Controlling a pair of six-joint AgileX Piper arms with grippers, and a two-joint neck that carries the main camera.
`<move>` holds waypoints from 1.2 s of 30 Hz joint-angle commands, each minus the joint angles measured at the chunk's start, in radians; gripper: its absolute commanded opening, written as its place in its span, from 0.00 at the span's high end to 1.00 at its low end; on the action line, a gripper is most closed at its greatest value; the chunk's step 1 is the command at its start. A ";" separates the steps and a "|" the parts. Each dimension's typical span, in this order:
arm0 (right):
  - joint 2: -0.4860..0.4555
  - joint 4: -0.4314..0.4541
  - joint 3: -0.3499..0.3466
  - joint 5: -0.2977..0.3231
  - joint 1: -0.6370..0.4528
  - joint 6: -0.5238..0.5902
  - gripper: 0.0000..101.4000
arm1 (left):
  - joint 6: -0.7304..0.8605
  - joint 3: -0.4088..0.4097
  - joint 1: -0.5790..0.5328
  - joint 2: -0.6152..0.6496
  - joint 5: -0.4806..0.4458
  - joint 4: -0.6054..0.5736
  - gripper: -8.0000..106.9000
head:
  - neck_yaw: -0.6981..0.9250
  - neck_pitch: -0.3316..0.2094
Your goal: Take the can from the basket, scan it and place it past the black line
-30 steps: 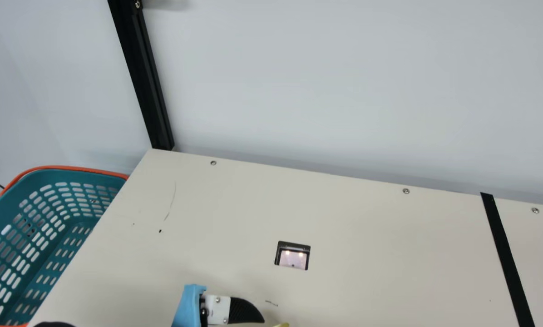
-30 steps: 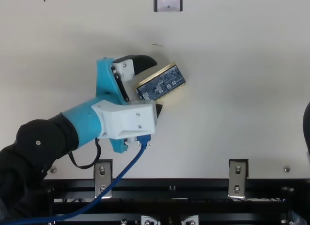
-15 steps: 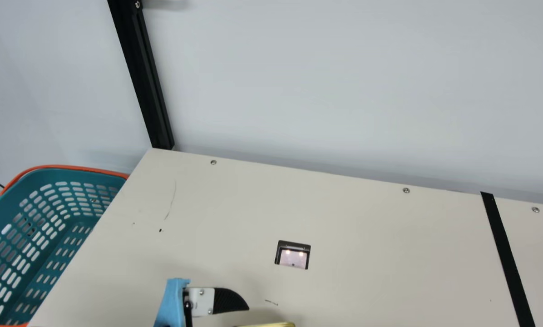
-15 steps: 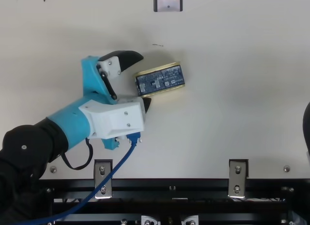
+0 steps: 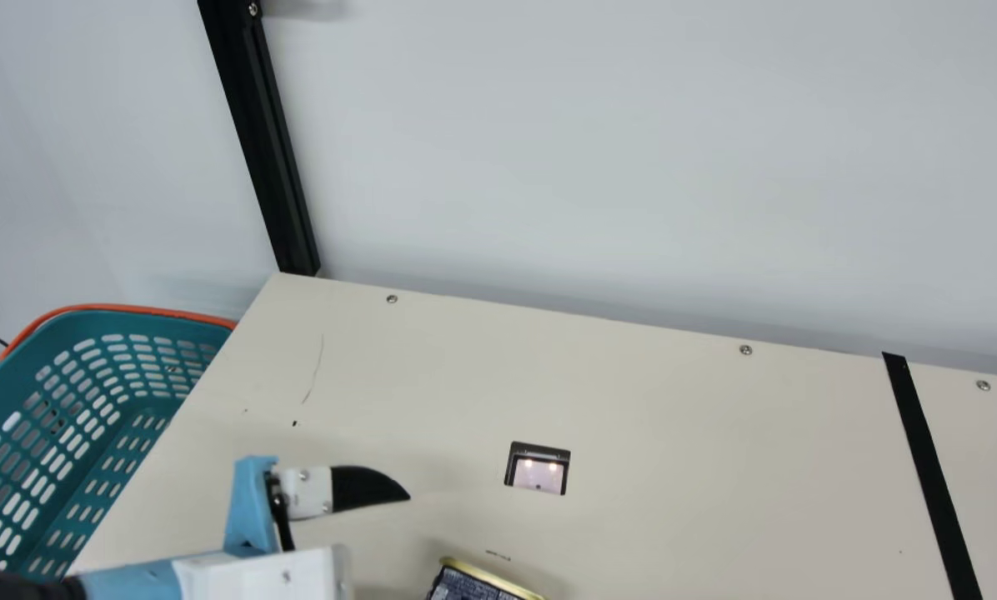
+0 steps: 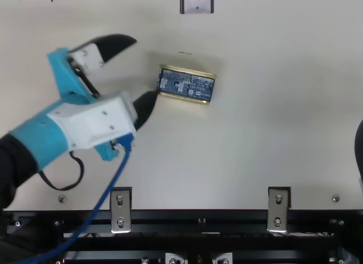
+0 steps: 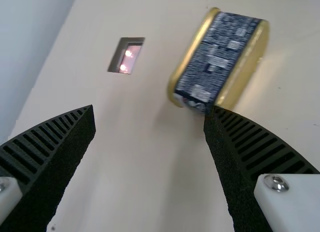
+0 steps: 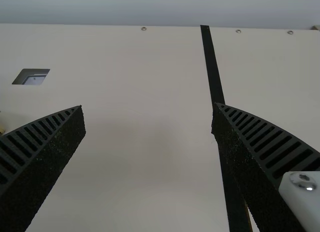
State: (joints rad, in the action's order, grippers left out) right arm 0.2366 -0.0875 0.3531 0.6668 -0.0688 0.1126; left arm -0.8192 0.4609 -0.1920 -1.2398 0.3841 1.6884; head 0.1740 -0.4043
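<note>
Robotics lab, cream table with built-in scanner window, 2 robot arms, black metal rails

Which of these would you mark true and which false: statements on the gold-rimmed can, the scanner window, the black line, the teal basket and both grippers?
1. The gold-rimmed can with the dark blue label lies on the cream table. True.
2. The left gripper has its fingers apart. True.
3. The can is past the black line. False: it is on the teal basket's side of the black line.
4. The can covers the scanner window. False: the scanner window is uncovered.
5. The right gripper is open. True.
</note>
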 commanded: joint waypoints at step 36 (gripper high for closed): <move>0.000 0.000 0.000 0.000 0.000 0.000 0.00 | 0.213 -0.165 0.670 0.057 0.619 -0.818 0.15 | 0.000 -0.032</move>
State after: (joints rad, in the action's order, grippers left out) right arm 0.2366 -0.0875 0.3531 0.6668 -0.0688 0.1126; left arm -0.5933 0.2879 0.4764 -1.1830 1.0037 0.8500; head 0.1740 -0.3992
